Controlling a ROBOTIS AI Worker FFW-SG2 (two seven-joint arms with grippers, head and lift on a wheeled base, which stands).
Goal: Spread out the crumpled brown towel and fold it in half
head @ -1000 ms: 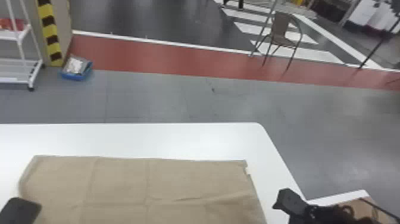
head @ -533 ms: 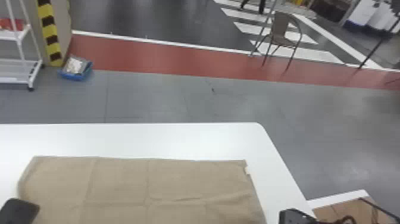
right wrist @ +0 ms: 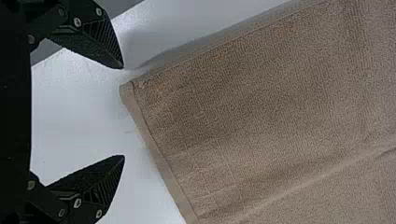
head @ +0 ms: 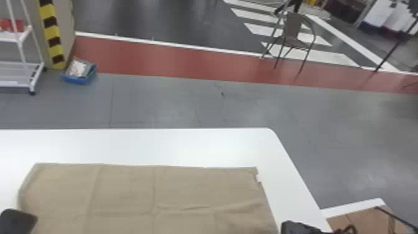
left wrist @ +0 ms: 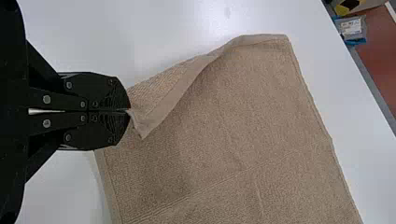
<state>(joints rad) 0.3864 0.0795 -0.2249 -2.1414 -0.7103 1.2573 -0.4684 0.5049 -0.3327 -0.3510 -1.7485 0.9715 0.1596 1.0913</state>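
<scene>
Towel (head: 149, 193) lies spread on the white counter (head: 140, 143), nearly flat, with some creases across it. Its far edge runs roughly along the counter's far edge, so most of the spreading seems finished, and folding is probably the step in hand.

Left pincer (left wrist: 127, 111) is closed upon the towel at one corner, where the border turns over and makes a small flap. I think it holds there so that this corner can be carried together with its partner. Right pincer (right wrist: 123, 112) is open, and another corner lies just in front of the gap between its two fingers. Such a placing looks meant for taking this corner next; it would need to go a little forward and then close. If only the left side is lifted, the towel may turn or wrinkle again.

What could hinder is the turned border, which may make the fold uneven, and the counter's side edge, which is near the right pincer. Beyond the counter, on the floor, there are a chair (head: 292, 28), a white rack (head: 34, 77) and a blue tray (head: 76, 80), all well apart from the work.
</scene>
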